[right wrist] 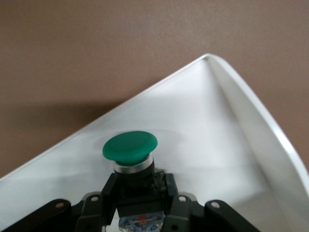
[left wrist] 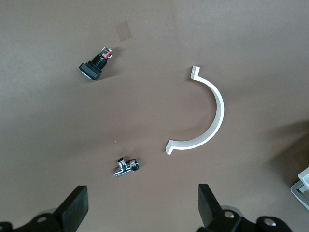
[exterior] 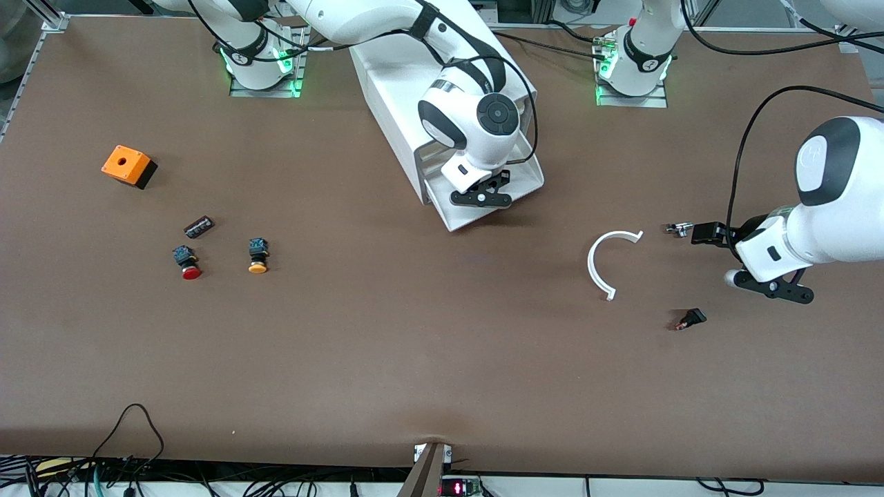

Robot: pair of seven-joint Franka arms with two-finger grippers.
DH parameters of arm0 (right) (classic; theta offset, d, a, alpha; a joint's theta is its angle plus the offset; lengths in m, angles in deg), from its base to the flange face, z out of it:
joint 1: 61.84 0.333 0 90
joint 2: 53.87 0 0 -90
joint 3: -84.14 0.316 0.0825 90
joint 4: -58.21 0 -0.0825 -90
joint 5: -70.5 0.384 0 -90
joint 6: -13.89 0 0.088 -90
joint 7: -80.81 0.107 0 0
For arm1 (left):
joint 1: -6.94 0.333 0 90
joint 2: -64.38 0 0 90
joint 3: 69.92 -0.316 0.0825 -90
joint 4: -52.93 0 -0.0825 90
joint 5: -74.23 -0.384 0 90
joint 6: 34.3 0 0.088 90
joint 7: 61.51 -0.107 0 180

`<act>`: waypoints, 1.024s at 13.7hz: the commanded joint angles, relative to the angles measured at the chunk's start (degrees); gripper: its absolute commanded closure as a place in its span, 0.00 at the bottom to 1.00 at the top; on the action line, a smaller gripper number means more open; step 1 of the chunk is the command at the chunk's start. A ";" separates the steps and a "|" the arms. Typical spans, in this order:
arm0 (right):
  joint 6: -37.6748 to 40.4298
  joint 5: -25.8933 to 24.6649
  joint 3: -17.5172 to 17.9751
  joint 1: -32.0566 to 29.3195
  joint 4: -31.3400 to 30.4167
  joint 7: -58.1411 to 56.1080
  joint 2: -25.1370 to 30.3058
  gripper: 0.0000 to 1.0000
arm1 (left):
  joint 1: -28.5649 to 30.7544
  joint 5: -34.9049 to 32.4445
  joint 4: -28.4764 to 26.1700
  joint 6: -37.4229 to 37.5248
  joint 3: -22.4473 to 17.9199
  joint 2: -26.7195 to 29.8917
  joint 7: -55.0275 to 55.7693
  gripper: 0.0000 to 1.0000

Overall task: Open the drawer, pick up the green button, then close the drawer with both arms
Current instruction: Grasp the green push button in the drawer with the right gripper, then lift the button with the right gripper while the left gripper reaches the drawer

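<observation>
Three push buttons are counted: one green [right wrist: 130,146], one red [exterior: 187,263], one yellow [exterior: 258,255]. One orange box [exterior: 128,166] and one white arc [exterior: 608,261] are counted.

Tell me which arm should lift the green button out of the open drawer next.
Right. Its pincer is already shut on the green button inside the open drawer. The left pincer waits open over small parts near the white curved piece, away from the cabinet.
</observation>
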 commanded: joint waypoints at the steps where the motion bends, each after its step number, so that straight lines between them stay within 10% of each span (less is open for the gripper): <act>1: 5.05 -0.46 -0.36 -1.20 4.36 -2.04 1.48 0.95 | 0.40 -0.68 0.98 0.53 0.44 -0.23 0.07 0.00; 8: 20.61 2.18 -0.09 -14.20 7.37 -26.27 8.51 0.95 | -4.60 -0.41 0.37 1.41 1.06 -0.84 12.86 0.00; 14: 20.19 2.18 -0.18 -31.95 -6.15 -53.52 17.03 0.95 | -14.79 4.16 -5.41 -9.11 1.41 -1.02 37.47 0.00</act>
